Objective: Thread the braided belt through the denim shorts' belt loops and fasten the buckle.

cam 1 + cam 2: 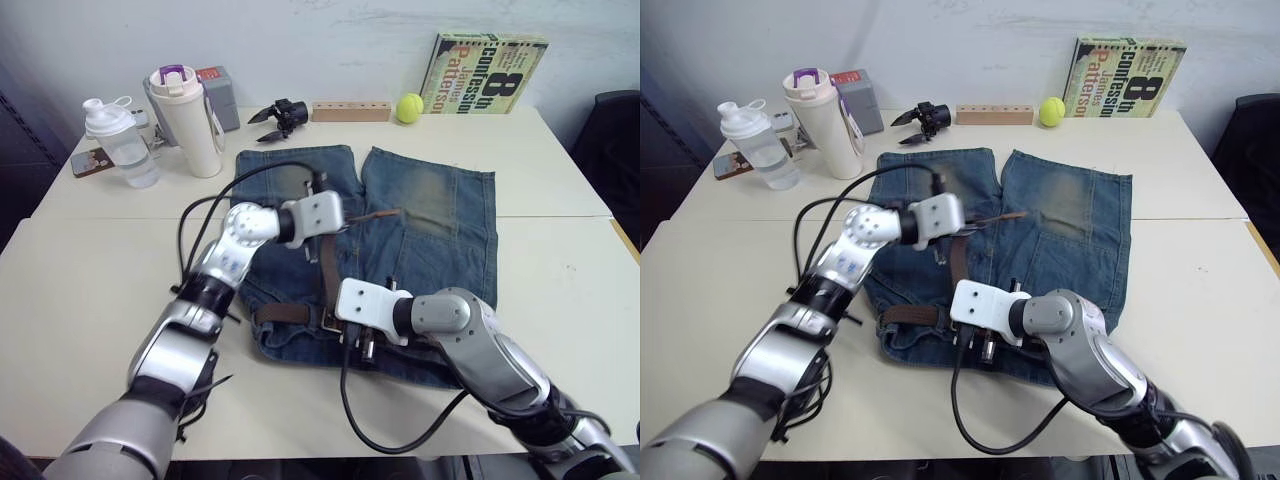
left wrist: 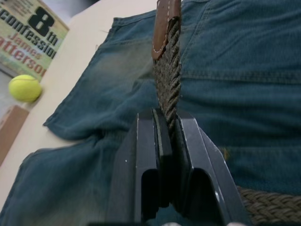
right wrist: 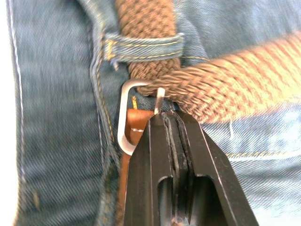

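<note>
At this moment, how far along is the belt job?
Done: braided belt passes a belt loop and enters the buckle. In hand: left gripper pinches the belt; right gripper is shut at the prong. Left: seating the prong.

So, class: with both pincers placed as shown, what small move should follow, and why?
Probably the left pincer, shut on the braided belt, should draw it tighter. The belt already passes through the buckle, where the right pincer is shut, and the prong is not yet visibly seated.

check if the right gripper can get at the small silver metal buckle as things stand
Probably yes: the right gripper sits shut right at the small silver metal buckle, where the brown braided belt passes through the frame, with nothing between them.
</note>
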